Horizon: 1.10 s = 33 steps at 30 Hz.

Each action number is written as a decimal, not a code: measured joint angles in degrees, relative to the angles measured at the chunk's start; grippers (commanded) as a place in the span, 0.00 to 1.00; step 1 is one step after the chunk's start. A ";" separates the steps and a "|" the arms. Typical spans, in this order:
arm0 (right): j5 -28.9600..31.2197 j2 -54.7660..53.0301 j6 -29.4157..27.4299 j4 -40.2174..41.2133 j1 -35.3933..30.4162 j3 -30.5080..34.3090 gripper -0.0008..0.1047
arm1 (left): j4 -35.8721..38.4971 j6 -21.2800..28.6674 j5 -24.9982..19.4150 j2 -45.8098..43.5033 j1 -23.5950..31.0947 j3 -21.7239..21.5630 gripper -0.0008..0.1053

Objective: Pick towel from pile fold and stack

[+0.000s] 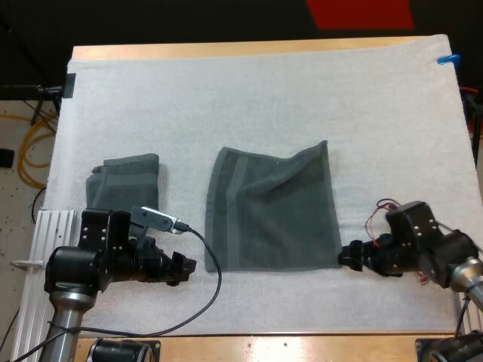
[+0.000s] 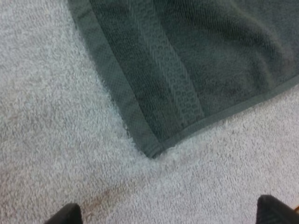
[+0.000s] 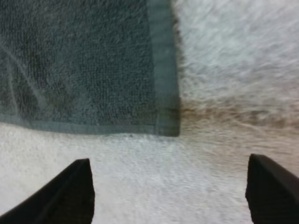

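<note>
The flat dark grey-green cloth towel (image 1: 272, 207) lies in the middle of the white mat; the left claw (image 1: 185, 264) and right claw (image 1: 349, 256), both spread wide and empty, may miss its corners and pinch mat.

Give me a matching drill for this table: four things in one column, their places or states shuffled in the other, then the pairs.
1 spread towel
2 folded towel
3 left gripper
4 right gripper

A open, by the spread towel's near right corner
B flat in the middle of the mat
C open, by the spread towel's near left corner
D at the mat's left side

Pairs: 1-B, 2-D, 3-C, 4-A
</note>
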 measured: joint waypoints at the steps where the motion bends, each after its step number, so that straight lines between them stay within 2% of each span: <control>1: -0.76 1.06 1.33 -1.56 0.00 0.69 0.63 | -0.10 -0.05 0.00 0.00 0.00 -0.01 0.67; 11: -8.58 13.28 7.01 -15.14 -0.07 2.02 0.63 | -0.66 -0.34 0.00 0.00 0.00 -0.01 0.67; 17: -12.39 16.36 8.67 -18.17 -0.09 1.46 0.61 | -0.71 -0.34 1.42 0.00 0.00 -0.01 0.67; 20: -12.97 16.80 8.69 -18.50 -0.09 1.39 0.47 | -0.91 -0.34 1.59 0.00 0.00 -0.01 0.67; 25: -11.84 17.69 8.93 -18.50 -0.09 1.74 0.13 | -1.26 -0.34 1.68 0.00 0.00 0.04 0.67; 27: -10.82 17.82 8.91 -18.50 -0.09 1.90 0.02 | -2.32 -0.34 1.68 0.00 0.00 0.45 0.67; 33: -9.57 17.90 8.91 -18.50 -0.09 1.92 0.01 | -5.81 -2.17 2.69 0.08 0.00 4.28 0.67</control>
